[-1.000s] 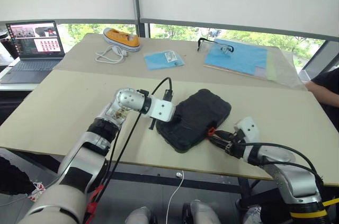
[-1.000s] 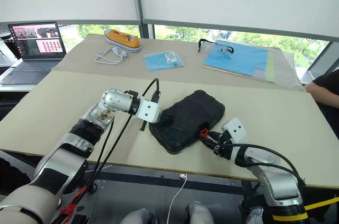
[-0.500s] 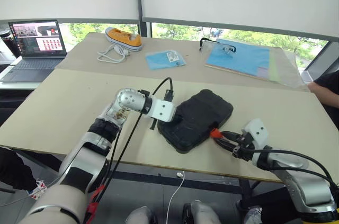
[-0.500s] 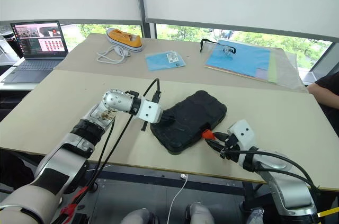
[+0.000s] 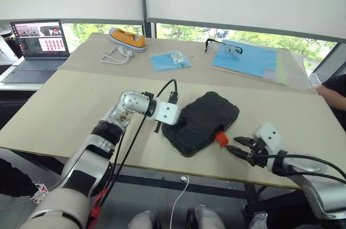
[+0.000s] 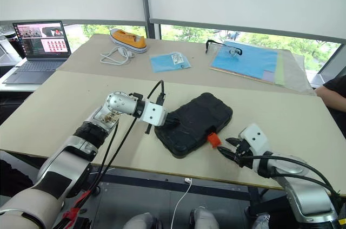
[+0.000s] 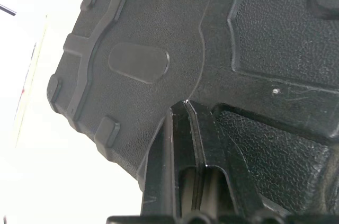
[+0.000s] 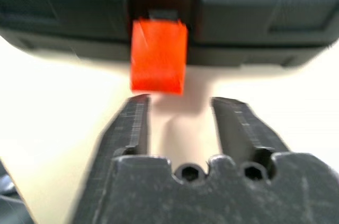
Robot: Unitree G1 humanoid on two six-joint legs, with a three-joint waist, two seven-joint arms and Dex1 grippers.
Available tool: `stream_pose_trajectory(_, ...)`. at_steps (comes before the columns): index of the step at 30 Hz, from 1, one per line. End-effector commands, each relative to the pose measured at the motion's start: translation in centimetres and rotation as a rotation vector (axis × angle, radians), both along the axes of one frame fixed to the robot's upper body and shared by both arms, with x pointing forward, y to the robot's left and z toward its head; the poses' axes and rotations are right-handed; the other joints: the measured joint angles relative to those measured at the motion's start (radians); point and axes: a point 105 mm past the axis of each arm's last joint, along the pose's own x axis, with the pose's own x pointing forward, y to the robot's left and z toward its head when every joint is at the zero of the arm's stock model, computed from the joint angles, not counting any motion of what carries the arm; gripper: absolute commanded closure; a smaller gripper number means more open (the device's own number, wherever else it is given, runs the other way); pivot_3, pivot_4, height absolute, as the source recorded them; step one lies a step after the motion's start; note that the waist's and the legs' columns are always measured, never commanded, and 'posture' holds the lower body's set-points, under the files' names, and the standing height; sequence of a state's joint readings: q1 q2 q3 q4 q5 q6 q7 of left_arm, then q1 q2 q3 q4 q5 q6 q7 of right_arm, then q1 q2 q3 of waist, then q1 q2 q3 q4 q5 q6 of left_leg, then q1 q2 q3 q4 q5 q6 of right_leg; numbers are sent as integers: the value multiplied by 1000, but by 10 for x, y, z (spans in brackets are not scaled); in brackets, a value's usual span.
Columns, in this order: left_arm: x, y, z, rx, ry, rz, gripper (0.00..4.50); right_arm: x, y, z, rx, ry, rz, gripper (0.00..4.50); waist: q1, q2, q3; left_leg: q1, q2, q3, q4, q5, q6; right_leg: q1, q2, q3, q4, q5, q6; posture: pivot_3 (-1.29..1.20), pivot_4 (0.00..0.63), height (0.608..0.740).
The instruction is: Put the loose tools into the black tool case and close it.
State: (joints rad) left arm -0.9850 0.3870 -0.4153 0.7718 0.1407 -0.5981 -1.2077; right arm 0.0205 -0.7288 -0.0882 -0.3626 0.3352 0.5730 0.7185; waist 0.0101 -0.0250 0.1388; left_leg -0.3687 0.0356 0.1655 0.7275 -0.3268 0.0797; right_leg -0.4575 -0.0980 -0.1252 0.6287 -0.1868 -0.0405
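right hand (image 5: 235, 146) drawn back, latch (image 5: 221, 138) just beside

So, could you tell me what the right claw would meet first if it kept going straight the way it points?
Most likely the orange latch on the black tool case; the open right claw aims at it across a short gap.

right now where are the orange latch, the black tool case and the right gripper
orange latch (image 8: 158, 55), right wrist view, middle of its orange face
black tool case (image 5: 204, 119), left eye view, middle of the closed lid
right gripper (image 8: 180, 112), right wrist view, gap midway between its two open fingertips
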Motion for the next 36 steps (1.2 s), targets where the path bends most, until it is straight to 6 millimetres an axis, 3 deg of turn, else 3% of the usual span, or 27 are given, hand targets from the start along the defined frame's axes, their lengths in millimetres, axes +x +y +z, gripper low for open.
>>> stream_pose_trajectory(1, -6, 6, -38, 150, 74, 3, 4500, 3, 7, 1, -39, -28, 41, 3970, 1, 0, 0, 0, 0, 0, 0, 0, 0, 0, 0, 0, 0, 0, 0, 0, 150, 718)
stream_pose_trajectory(2, -6, 6, -38, 150, 73, 1, 4500, 5, 9, -1, -43, -23, 45, 4345, 1, 0, 0, 0, 0, 0, 0, 0, 0, 0, 0, 0, 0, 0, 0, 0, 150, 718)
stream_pose_trajectory(3, -6, 5, -37, 150, 73, -1, 4500, 6, 11, -3, -45, -15, 49, 4433, 1, 0, 0, 0, 0, 0, 0, 0, 0, 0, 0, 0, 0, 0, 0, 0, 150, 718)
stream_pose_trajectory(10, -8, -3, -37, 147, 67, -22, 4500, 20, 29, -8, -50, -23, 78, 4433, 1, -1, -1, -1, 0, 0, 0, 0, -1, 0, 0, 0, -1, 0, 0, 0, 150, 718)
stream_pose_trajectory(15, -11, -11, -38, 145, 65, -45, 4500, 33, 38, -5, -52, -55, 81, 4433, -26, -3, -1, 0, 0, 0, 0, 0, 0, 0, 0, 1, -1, 2, 3, 0, 150, 718)
stream_pose_trajectory(23, -9, -11, -37, 143, 59, -44, 4500, 13, 10, -7, -136, 23, 100, 4433, -20, -1, -2, 0, 2, 0, -1, -1, 1, -1, 0, -1, 1, 1, 1, 0, 150, 718)
stream_pose_trajectory(27, -9, -9, -38, 147, 58, -40, 4500, 12, 0, 3, -143, 12, 87, 4433, -11, -1, -2, 0, 2, 0, -1, 1, -3, -1, 0, -1, -1, -1, -1, 0, 150, 718)
stream_pose_trajectory(31, -9, -10, -38, 148, 58, -40, 4500, 15, 9, 12, -119, -6, 106, 4433, -12, -2, -2, -1, 1, 1, -1, 1, -2, -1, 0, -1, -2, -1, -1, 0, 150, 718)
stream_pose_trajectory(36, -9, -11, -38, 148, 56, -41, 4500, 20, 25, 5, -116, 1, 133, 4433, -11, -2, -1, 0, 1, 0, -1, 0, -1, -1, 0, -1, -2, -1, -1, 0, 150, 718)
